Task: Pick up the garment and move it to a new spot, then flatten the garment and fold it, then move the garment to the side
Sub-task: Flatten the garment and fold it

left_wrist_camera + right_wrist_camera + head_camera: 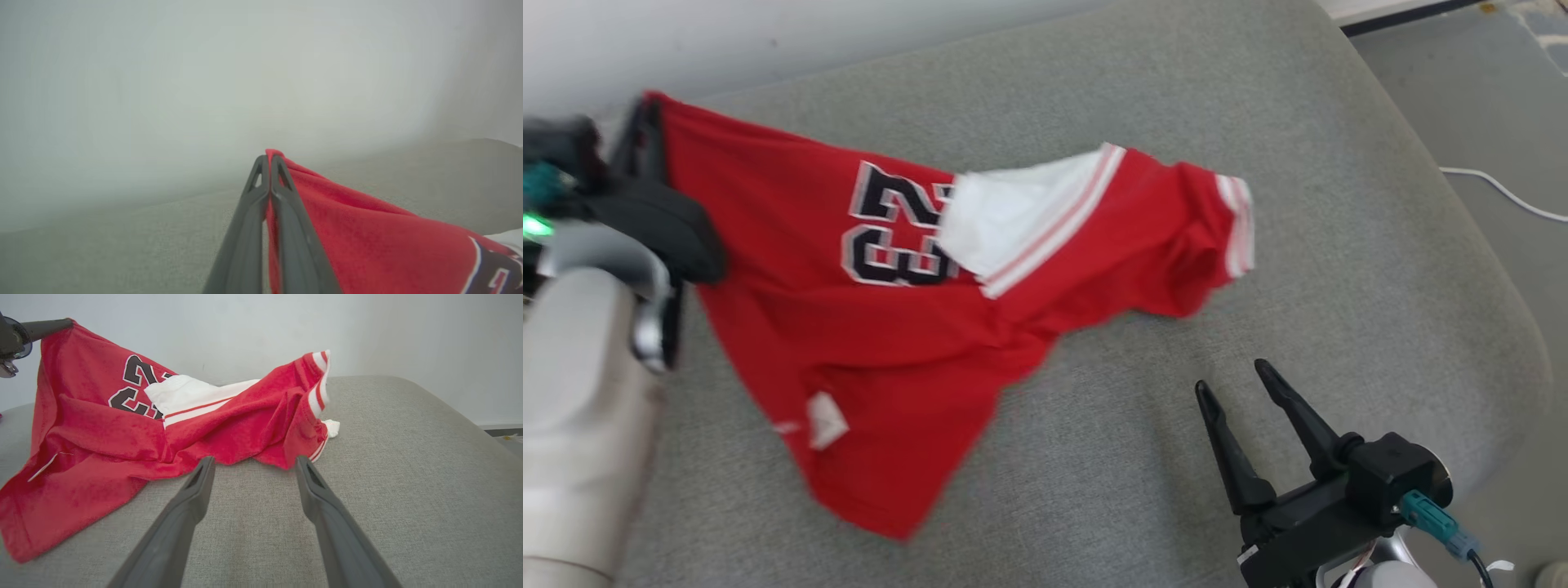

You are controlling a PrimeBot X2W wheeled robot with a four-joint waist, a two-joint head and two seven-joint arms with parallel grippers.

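Observation:
The garment (pixel 882 327) is a red jersey with a black and white number and white striped trim, crumpled on the grey cushion. One corner of it is lifted at the far left, where my left gripper (pixel 645 139) is shut on it. In the left wrist view the two fingers (pixel 267 161) press together with the red cloth (pixel 347 228) caught between them and hanging to the right. My right gripper (pixel 1233 380) stands open just in front of the garment's right part. In the right wrist view the garment (pixel 122 433) lies beyond the open right gripper (pixel 253 461).
The grey cushion (pixel 1143 457) curves down at its right edge. A pale wall (pixel 727 33) stands close behind it. A white cable (pixel 1503 192) lies on the grey floor at the far right. Bare cushion extends around the right gripper.

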